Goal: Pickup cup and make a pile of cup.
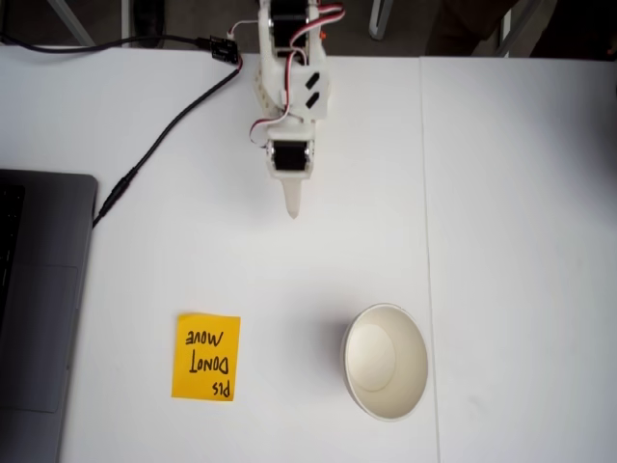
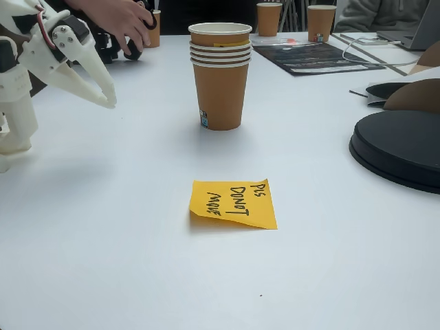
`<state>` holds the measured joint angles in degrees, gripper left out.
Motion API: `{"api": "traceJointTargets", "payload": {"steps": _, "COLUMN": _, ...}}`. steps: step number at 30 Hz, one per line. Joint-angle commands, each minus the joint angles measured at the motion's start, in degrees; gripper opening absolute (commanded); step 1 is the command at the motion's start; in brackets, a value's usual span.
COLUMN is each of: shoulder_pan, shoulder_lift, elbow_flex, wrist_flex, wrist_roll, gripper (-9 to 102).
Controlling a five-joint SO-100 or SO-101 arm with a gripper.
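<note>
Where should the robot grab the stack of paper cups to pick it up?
Probably at the top rim of the stack of cups, coming down from above: one finger inside the open mouth, one outside. It stands upright and the wall is thin. The gripper looks shut, so it must open first.

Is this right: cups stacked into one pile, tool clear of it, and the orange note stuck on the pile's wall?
Not quite. The orange note lies flat on the table, apart from the pile, as a fixed view shows. The cups are stacked, and the tool is clear of them.
</note>
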<state>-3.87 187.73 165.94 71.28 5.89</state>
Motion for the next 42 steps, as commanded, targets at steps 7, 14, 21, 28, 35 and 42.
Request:
{"api": "traceJointTargets", "payload": {"steps": 7, "shoulder_pan": -0.35, "shoulder_lift": 0.53, "elbow_flex": 0.70, "wrist_flex": -0.62, "wrist_roll": -0.53, "gripper": -7}}
{"api": "traceJointTargets", "payload": {"steps": 14, "shoulder_pan": -0.35, "shoulder_lift": 0.62, "elbow_flex": 0.70, "wrist_flex": -0.62, "wrist_roll": -0.53, "gripper": -7}}
{"api": "traceJointTargets", "payload": {"steps": 21, "shoulder_pan": -0.35, "shoulder_lift": 0.62, "elbow_flex": 0.70, "wrist_flex": -0.62, "wrist_roll": -0.35, "gripper": -7}}
{"api": "traceJointTargets", "payload": {"steps": 28, "shoulder_pan": -0.35, "shoulder_lift": 0.53, "elbow_flex": 0.70, "wrist_flex": -0.70, "wrist_roll": -0.44, "gripper": -7}}
{"api": "traceJointTargets", "payload": {"steps": 35, "shoulder_pan": -0.35, "shoulder_lift": 0.53, "elbow_flex": 0.70, "wrist_flex": -0.79, "wrist_roll": -0.44, "gripper": -7}}
{"api": "traceJointTargets", "payload": {"steps": 42, "shoulder_pan": -0.35, "shoulder_lift": 0.53, "elbow_flex": 0.79, "wrist_flex": -0.97, "wrist_roll": -0.44, "gripper": -7}}
